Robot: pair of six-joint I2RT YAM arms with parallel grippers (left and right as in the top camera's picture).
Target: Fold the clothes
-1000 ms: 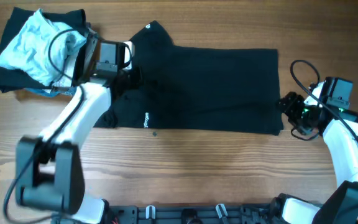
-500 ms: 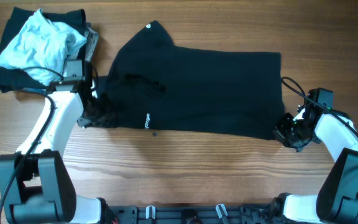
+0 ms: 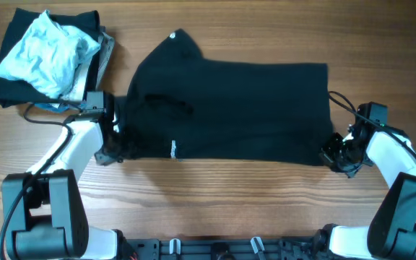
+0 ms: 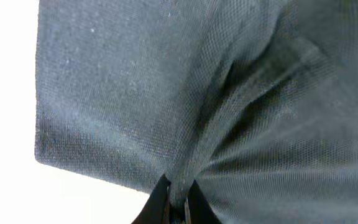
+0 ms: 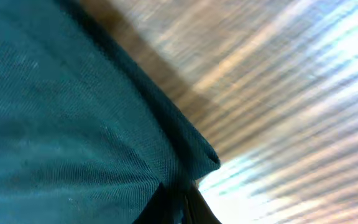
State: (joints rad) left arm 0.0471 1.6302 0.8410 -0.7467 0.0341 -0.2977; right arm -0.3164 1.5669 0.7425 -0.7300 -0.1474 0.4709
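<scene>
A black garment [image 3: 237, 108] lies spread across the wooden table [image 3: 215, 195], with a small white label [image 3: 172, 149] near its front edge. My left gripper [image 3: 114, 146] is shut on the garment's near-left corner. In the left wrist view the fabric [image 4: 166, 93] bunches into folds that run down between the closed fingers [image 4: 178, 188]. My right gripper [image 3: 334, 152] is shut on the near-right corner. In the right wrist view the hem [image 5: 61, 112] is pinched between the fingers [image 5: 179, 193], just above the table [image 5: 278, 93].
At the back left is a pile of clothes: a crumpled light blue garment [image 3: 45, 50] on top of a folded black one [image 3: 13, 90]. Bare wood runs along the front edge. The arm bases [image 3: 215, 249] are at the near edge.
My left arm came down from the garment's far-left part to its near-left corner and shut on it. The right gripper shut on the near-right corner. The front hem now lies straighter.
</scene>
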